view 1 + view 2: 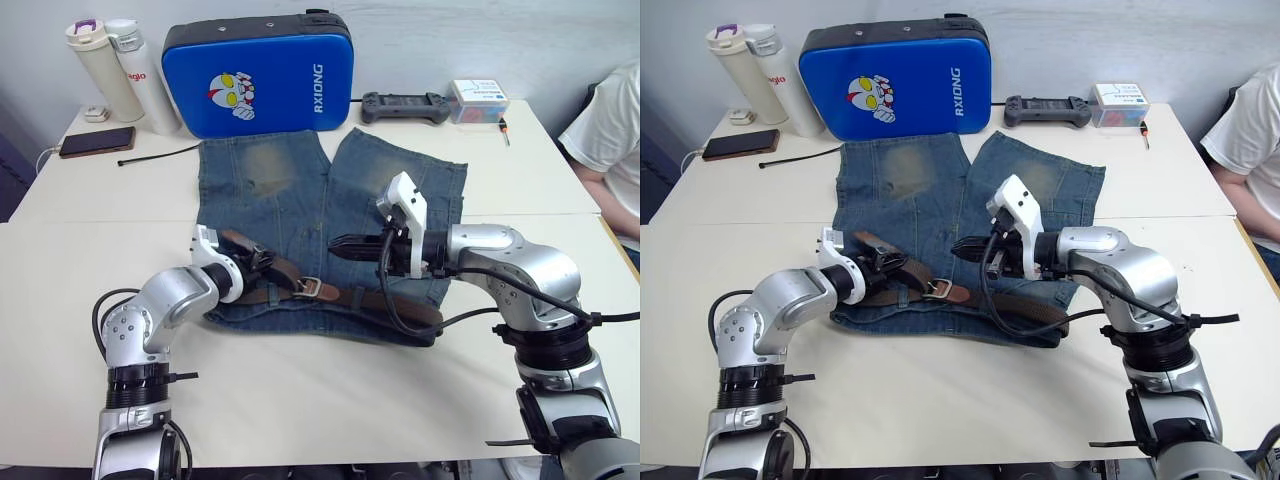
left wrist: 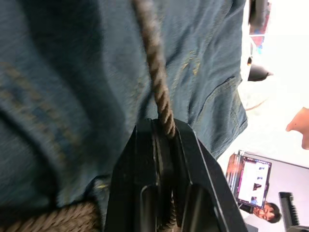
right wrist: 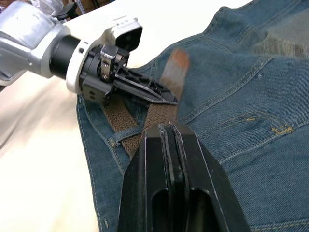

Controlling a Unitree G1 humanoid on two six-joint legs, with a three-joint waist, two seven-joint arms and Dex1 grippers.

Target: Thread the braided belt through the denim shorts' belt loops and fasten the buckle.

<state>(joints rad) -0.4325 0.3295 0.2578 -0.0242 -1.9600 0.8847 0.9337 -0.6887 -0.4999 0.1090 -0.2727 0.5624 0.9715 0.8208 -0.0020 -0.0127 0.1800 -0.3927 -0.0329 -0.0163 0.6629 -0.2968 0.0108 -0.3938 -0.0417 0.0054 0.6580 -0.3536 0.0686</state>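
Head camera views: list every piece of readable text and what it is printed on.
"RXIONG": white letters running vertically on the blue padded case, beside a cartoon figure.
"...glo": partial red lettering on the white bottle; the rest is hidden.
Label on the small clear box: too small to read.

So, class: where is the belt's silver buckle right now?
In the left eye view the buckle lies on the denim shorts at the waistband, between the left claw and right claw.
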